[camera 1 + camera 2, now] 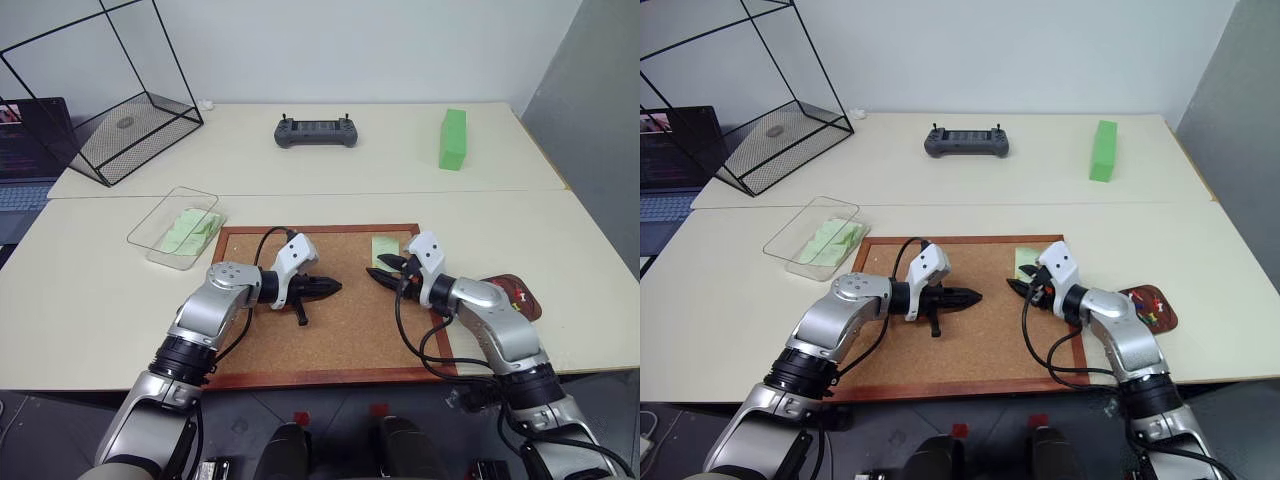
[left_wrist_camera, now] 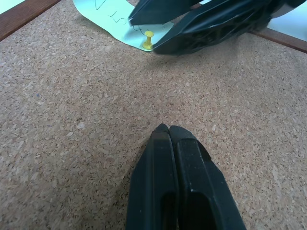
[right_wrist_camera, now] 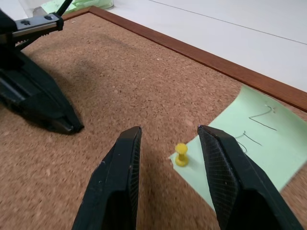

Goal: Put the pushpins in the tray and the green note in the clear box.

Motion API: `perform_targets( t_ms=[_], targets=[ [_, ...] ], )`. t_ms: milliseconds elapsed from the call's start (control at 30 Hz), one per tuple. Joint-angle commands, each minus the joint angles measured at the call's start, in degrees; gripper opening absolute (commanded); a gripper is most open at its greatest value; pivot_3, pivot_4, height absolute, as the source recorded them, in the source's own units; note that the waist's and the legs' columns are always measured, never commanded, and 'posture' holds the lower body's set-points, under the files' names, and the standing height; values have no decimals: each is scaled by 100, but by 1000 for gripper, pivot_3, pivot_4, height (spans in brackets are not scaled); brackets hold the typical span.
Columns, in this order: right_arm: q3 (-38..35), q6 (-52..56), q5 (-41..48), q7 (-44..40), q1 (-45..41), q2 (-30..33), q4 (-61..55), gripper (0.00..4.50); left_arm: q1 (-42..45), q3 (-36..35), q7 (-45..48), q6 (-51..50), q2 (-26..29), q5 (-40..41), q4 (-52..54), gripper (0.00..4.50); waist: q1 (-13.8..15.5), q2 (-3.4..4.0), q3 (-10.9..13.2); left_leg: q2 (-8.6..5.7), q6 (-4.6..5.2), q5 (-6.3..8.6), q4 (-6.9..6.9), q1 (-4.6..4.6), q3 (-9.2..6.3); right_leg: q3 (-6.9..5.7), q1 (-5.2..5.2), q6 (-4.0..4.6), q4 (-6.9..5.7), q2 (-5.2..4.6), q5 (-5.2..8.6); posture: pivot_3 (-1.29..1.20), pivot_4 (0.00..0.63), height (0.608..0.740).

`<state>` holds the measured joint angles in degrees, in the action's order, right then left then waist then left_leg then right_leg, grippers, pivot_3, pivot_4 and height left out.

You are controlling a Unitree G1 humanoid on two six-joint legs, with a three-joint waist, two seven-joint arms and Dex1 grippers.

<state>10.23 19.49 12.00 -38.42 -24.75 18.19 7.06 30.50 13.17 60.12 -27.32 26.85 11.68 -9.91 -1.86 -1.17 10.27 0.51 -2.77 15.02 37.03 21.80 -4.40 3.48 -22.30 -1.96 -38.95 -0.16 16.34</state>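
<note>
A pale green note [image 3: 249, 139] lies at the far right corner of the cork board [image 1: 340, 340], held down by a yellow pushpin [image 3: 181, 154] at its near corner. My right gripper [image 3: 168, 132] is open just above the board, and the pin stands a little ahead of its gap, nearer one finger. My left gripper [image 1: 335, 288] is shut and empty over the middle of the board, its tip pointing at the right gripper. The reddish-brown tray [image 1: 1170, 318] sits right of the board with several coloured pins in it. The clear box [image 1: 150, 222], left of the board, holds green paper.
A black wire-frame cube [image 1: 110, 110] stands at the far left, with a laptop [image 1: 25, 150] beside it. A grey controller [image 1: 316, 131] and a bright green block [image 1: 453, 138] lie on the far table. The near table edge runs just below the board.
</note>
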Motion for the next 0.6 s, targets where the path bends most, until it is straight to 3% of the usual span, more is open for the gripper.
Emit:
perform_targets(
  t_ms=[33,300,400,600],
  targets=[
    [-88,-257,-68,-18,-217,-73,230,1970,-59,0,-51,-61,54,-32,70,0,-1,0,0,0,0,0,0,0,1,1,0,0,0,0,0,0,150,740],
    [-102,-376,-88,-66,-302,-162,518,1970,-41,-9,-71,-78,79,-28,71,0,-6,0,0,0,0,0,0,-3,0,0,0,0,-2,0,0,0,150,740],
    [-108,-400,-96,-81,-303,-152,547,1517,-17,-11,-69,-67,81,-29,41,0,-6,1,0,0,0,0,1,-3,0,0,0,0,-3,0,0,0,150,740],
    [-131,-396,-66,-100,-250,-141,492,78,-26,-12,-61,-64,91,-23,43,0,-6,0,0,0,0,0,1,-3,0,0,0,0,-3,0,0,0,150,740]
  ],
)
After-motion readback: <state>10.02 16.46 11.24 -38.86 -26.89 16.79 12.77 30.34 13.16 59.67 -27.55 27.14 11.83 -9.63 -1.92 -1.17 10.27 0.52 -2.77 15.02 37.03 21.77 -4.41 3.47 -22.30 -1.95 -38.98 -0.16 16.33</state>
